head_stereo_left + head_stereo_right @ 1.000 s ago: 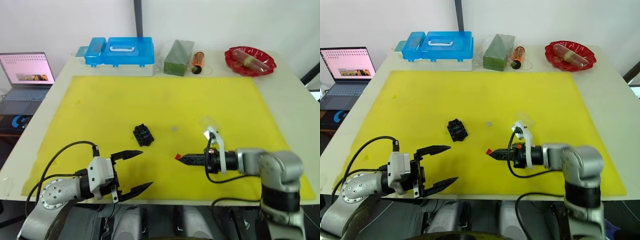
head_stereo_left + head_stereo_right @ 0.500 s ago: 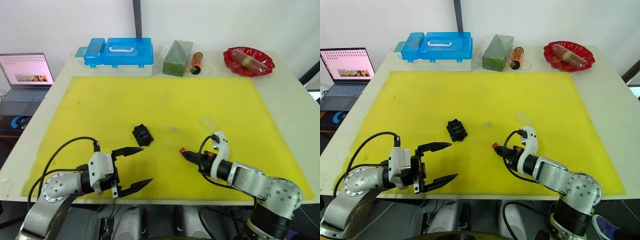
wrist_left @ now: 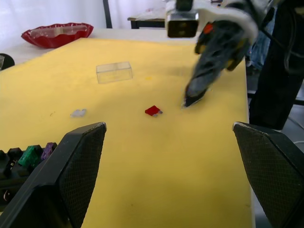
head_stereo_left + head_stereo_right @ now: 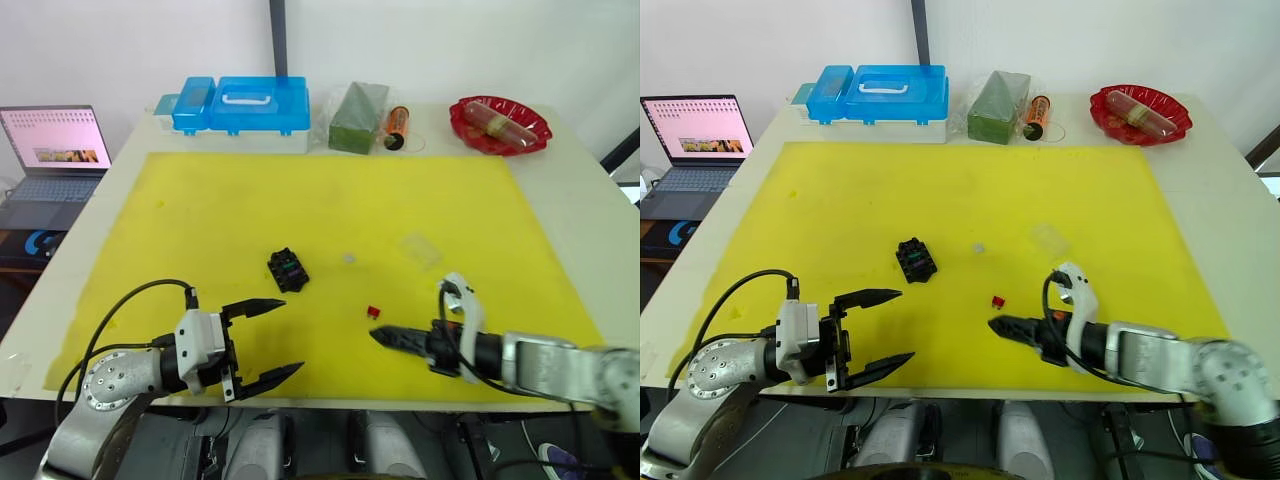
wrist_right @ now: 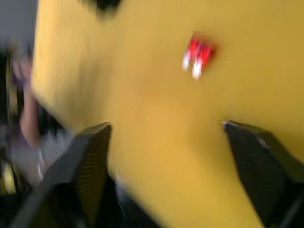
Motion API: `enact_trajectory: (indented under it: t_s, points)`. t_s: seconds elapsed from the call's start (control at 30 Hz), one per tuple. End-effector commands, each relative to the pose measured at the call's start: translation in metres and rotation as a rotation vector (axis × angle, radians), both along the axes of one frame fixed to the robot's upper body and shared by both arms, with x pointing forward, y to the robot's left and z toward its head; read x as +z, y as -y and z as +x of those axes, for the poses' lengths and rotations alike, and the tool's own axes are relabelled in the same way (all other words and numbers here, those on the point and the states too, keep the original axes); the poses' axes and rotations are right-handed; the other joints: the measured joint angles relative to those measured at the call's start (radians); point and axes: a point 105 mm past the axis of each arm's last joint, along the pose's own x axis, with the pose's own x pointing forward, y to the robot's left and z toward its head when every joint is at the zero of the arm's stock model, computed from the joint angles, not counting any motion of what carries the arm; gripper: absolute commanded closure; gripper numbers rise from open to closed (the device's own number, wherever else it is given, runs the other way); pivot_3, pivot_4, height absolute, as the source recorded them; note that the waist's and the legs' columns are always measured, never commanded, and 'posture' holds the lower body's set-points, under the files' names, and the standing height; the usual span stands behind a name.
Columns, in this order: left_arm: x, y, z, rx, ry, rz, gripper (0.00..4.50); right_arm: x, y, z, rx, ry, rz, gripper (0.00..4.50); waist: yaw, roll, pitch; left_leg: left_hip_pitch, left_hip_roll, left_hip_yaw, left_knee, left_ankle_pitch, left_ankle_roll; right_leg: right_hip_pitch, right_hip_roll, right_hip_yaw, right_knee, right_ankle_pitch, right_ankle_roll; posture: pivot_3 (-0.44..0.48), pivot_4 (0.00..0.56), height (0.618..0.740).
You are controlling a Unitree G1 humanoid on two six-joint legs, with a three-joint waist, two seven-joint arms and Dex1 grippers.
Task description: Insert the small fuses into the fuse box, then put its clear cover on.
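The right gripper [image 4: 385, 337], two black fingers on a white and grey wrist, lay low over the near edge of the yellow mat [image 4: 200, 210]. In the head views its fingers came to one narrow point, while the wrist view showed a gap between them, so it was parted; it held nothing. A tiny red plastic blade fuse [image 4: 373, 312] lay loose on the mat just ahead of that tip, not touching it.

The left gripper [image 4: 270, 340] hovered at the mat's near edge with its black fingers spread wide and empty. Ahead of it and slightly to its right sat the small black plastic fuse box [image 4: 287, 270], with a green fuse [image 3: 29, 155] and a purple fuse [image 3: 47, 151] standing in its slots.

Farther out from the right gripper, beyond the red fuse, a pale grey fuse [image 4: 348, 258] lay on the mat, and the small clear rectangular cover [image 4: 420, 249] rested ahead of the right wrist, well apart from the fuse box.
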Motion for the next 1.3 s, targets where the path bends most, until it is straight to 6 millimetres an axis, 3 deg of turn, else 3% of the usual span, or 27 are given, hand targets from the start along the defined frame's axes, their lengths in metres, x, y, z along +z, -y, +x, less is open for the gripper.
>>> enact_trajectory:
  t_s: [0.03, 0.17, 0.27, 0.37, 0.47, 0.6, 0.8, 1.3]
  points:
    - [0.004, 0.003, -0.002, -0.02, 0.036, -0.008, 0.0, 0.015, 0.002, -0.001, 0.094, -0.015, 0.058, 0.15, -0.001, -0.001, 0.0, 0.0, 0.0, 0.0, 0.0, 0.0, 0.0, 0.0, 0.0, 0.0, 0.0, 0.0, 0.0, 0.0, 0.15, 0.74]
    - [0.003, 0.005, -0.002, -0.026, 0.044, -0.01, 0.0, 0.023, 0.014, 0.026, 0.101, 0.047, 0.073, 0.15, -0.001, -0.001, 0.0, 0.0, 0.0, 0.0, 0.0, 0.0, 0.0, 0.0, 0.0, 0.0, 0.0, 0.0, 0.0, 0.0, 0.15, 0.74]
    - [0.003, 0.006, -0.004, -0.036, 0.05, -0.009, 0.0, 0.025, 0.018, 0.039, 0.095, 0.025, 0.133, 0.77, 0.003, -0.001, 0.0, 0.0, 0.0, 0.0, 0.0, 0.0, 0.0, -0.001, 0.0, 0.0, 0.0, 0.0, 0.0, 0.0, 0.15, 0.74]
    - [0.003, 0.007, -0.004, -0.042, 0.053, -0.006, 0.0, 0.026, 0.01, 0.047, 0.143, 0.029, 0.157, 1.75, 0.011, -0.001, 0.0, 0.0, 0.0, 0.001, 0.0, 0.0, 0.0, -0.001, 0.0, 0.0, 0.0, 0.0, 0.0, 0.0, 0.15, 0.74]
    - [0.004, 0.007, -0.002, -0.038, 0.058, -0.005, 0.0, 0.022, 0.006, 0.052, 0.158, 0.027, 0.163, 1.75, 0.017, 0.0, 0.0, 0.0, 0.0, 0.001, 0.0, 0.0, 0.0, -0.001, 0.0, 0.0, 0.0, 0.0, 0.0, 0.0, 0.15, 0.74]
    - [0.006, 0.008, -0.003, -0.04, 0.06, -0.004, 0.0, 0.016, 0.002, 0.057, 0.161, 0.001, 0.178, 2.57, 0.021, 0.0, 0.0, -0.001, 0.0, 0.001, 0.0, 0.0, 0.0, -0.001, -0.001, 0.0, 0.0, 0.0, 0.0, 0.0, 0.15, 0.74]
    - [0.007, 0.008, -0.001, -0.035, 0.063, -0.002, 0.0, 0.003, 0.004, 0.062, 0.135, -0.028, 0.153, 2.57, 0.02, 0.0, 0.0, -0.001, 0.0, 0.001, 0.0, 0.0, 0.0, -0.001, -0.002, 0.0, 0.0, 0.001, -0.001, 0.0, 0.15, 0.74]
    - [0.01, 0.01, 0.002, -0.042, 0.069, -0.005, 0.0, -0.004, 0.001, 0.077, 0.104, -0.018, 0.156, 2.57, 0.019, 0.0, 0.0, -0.001, 0.0, 0.001, 0.0, 0.0, 0.0, -0.002, -0.003, 0.0, 0.0, 0.001, -0.001, 0.0, 0.15, 0.74]
